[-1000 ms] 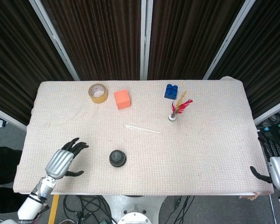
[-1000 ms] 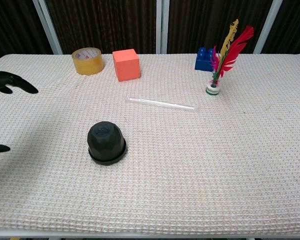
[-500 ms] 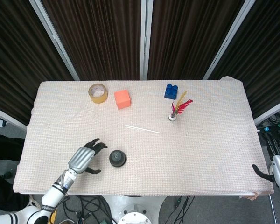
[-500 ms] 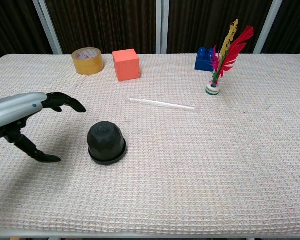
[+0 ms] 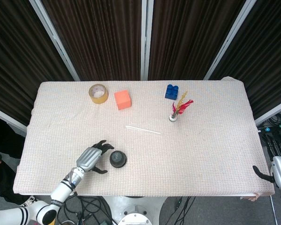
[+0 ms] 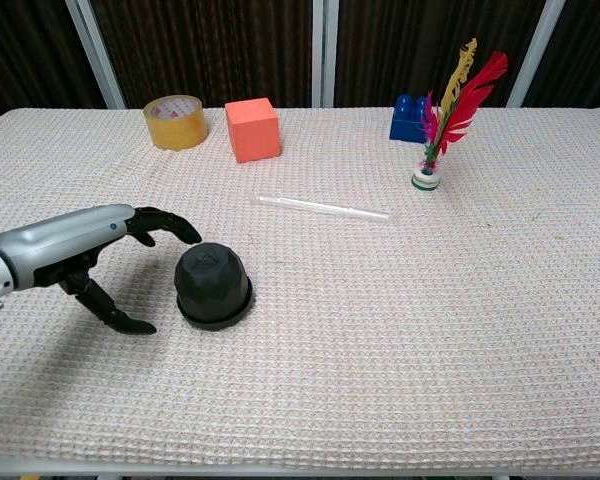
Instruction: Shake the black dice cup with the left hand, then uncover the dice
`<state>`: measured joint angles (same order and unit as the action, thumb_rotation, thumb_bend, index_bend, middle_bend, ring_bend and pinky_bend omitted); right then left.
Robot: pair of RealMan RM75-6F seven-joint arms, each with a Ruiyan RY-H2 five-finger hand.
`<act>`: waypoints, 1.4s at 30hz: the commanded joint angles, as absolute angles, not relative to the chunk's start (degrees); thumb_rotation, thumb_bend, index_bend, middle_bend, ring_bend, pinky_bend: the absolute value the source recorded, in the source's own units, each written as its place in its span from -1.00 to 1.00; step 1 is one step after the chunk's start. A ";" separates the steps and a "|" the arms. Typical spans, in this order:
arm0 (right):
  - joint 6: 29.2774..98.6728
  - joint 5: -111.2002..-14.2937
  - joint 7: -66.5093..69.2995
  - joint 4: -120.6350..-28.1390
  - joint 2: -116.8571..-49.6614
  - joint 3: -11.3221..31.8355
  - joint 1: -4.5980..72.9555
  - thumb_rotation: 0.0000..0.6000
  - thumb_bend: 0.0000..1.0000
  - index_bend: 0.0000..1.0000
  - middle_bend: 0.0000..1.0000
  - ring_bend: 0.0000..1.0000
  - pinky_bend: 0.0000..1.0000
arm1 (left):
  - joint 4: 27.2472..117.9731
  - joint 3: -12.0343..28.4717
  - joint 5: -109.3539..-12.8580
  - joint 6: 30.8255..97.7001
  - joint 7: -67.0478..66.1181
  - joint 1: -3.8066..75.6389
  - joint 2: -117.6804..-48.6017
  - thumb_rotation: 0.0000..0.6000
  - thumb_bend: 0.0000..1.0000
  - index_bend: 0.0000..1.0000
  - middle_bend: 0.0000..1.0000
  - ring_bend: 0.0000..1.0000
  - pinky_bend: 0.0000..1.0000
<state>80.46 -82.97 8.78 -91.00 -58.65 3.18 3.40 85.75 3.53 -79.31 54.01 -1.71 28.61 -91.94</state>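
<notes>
The black dice cup (image 5: 117, 159) (image 6: 212, 284) stands mouth-down on the woven cloth near the front edge. My left hand (image 5: 92, 159) (image 6: 85, 252) hovers just to its left with fingers and thumb spread apart, the fingertips close to the cup's side and nothing held. No dice show; the cup covers whatever lies under it. My right hand (image 5: 273, 173) sits at the table's far right front corner, only partly visible, holding nothing that I can see.
At the back lie a tape roll (image 5: 98, 93) (image 6: 175, 121), an orange cube (image 5: 123, 99) (image 6: 253, 129) and a blue brick (image 5: 172, 91). A feather shuttlecock (image 5: 177, 110) (image 6: 440, 125) stands to the right. A clear straw (image 5: 143, 129) (image 6: 322, 207) lies mid-table.
My left hand has travelled rightward from the table's left edge to right beside the dice cup, fingers still spread. The cup and the right hand have not moved.
</notes>
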 commanded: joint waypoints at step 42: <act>79.43 -81.64 11.34 -88.47 -59.13 3.24 3.11 1.00 -0.67 -1.00 -0.98 -1.00 -1.00 | 82.00 4.41 -73.21 50.86 -7.78 34.57 -98.25 1.00 -0.93 -0.63 -0.58 -0.93 -0.64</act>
